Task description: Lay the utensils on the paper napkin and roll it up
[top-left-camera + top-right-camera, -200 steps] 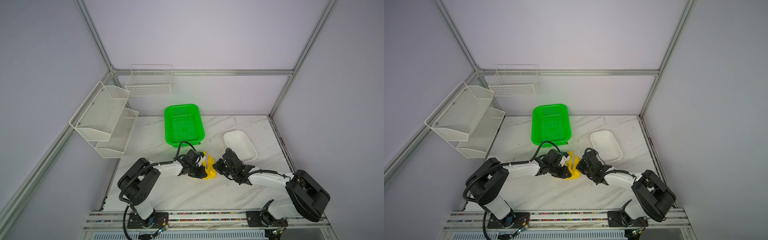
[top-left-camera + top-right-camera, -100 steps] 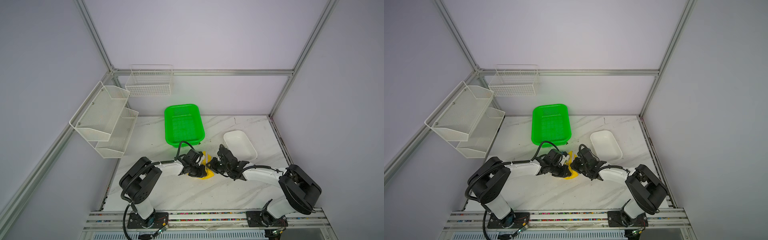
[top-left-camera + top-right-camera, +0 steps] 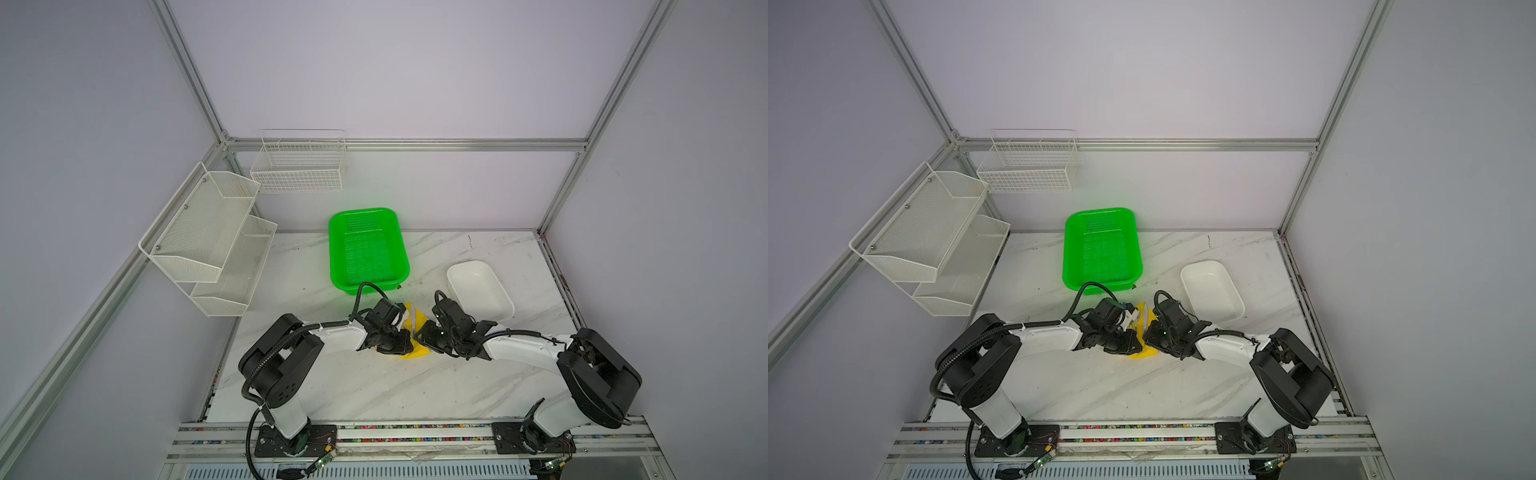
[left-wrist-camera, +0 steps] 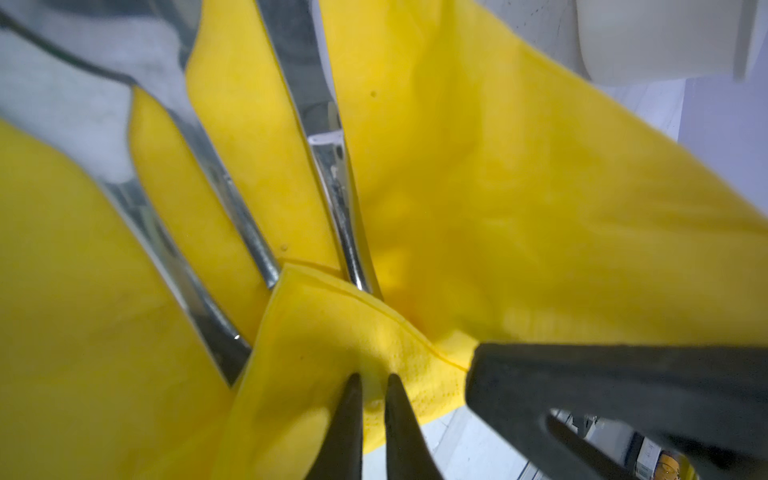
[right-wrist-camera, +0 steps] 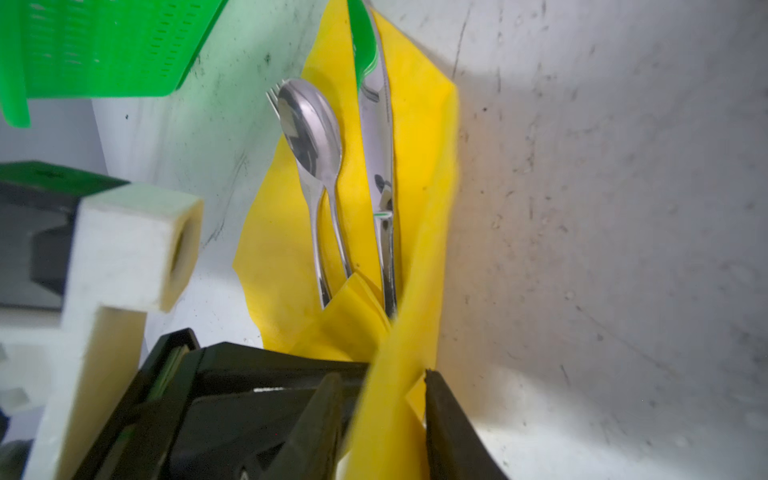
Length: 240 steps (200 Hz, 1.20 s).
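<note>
The yellow paper napkin (image 3: pixel 417 321) (image 3: pixel 1145 318) lies crumpled between my two grippers, in front of the green basket. On it lie the utensils: a spoon (image 5: pixel 309 124), a knife (image 5: pixel 380 145) and fork tines (image 5: pixel 272 93) peeking out behind the spoon. Their handles (image 4: pixel 332 187) run under a folded napkin corner. My left gripper (image 4: pixel 372 376) (image 3: pixel 405 338) is shut on that folded corner (image 4: pixel 332 332). The right gripper (image 5: pixel 380 374) (image 3: pixel 424 334) stands open, and the napkin's raised right edge (image 5: pixel 419 249) passes loosely between its fingers.
A green basket (image 3: pixel 365 249) sits just behind the napkin, and a white tray (image 3: pixel 480 291) behind the right arm. White mesh shelves (image 3: pixel 208 232) hang on the left wall and a wire basket (image 3: pixel 297 166) on the back wall.
My right gripper has moved left up to the napkin and its jaws have parted. The left gripper has kept its hold on the napkin corner in nearly the same place.
</note>
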{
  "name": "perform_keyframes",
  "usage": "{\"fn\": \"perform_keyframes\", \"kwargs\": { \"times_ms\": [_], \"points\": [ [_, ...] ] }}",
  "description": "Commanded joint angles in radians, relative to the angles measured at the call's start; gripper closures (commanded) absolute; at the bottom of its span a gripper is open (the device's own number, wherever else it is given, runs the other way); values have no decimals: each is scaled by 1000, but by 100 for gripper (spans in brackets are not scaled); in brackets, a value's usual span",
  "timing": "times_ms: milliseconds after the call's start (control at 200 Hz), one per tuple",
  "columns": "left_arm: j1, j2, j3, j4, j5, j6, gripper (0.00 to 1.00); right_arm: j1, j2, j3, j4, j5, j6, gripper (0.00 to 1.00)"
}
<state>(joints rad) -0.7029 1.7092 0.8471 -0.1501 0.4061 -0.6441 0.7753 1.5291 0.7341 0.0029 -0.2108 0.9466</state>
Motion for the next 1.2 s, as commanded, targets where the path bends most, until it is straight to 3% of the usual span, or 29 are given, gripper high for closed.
{"fn": "perform_keyframes", "kwargs": {
  "times_ms": [0, 430, 635, 720, 1195],
  "points": [
    [-3, 3, 64, 4, -25, -7, 86, 5, -26, -25, -35, -26, -46, 59],
    [-3, -4, 64, -4, -34, -10, 86, 5, 1, -50, -63, -46, -124, 60],
    [-4, -5, 67, -8, -35, -13, 86, 5, 16, -56, -77, -34, -138, 67],
    [-2, -3, 70, -8, -34, -14, 86, 5, 25, -53, -84, -35, -165, 76],
    [-24, -86, 85, 8, 44, 32, 84, 5, 65, -26, -122, -7, -166, 84]
  ]
}}
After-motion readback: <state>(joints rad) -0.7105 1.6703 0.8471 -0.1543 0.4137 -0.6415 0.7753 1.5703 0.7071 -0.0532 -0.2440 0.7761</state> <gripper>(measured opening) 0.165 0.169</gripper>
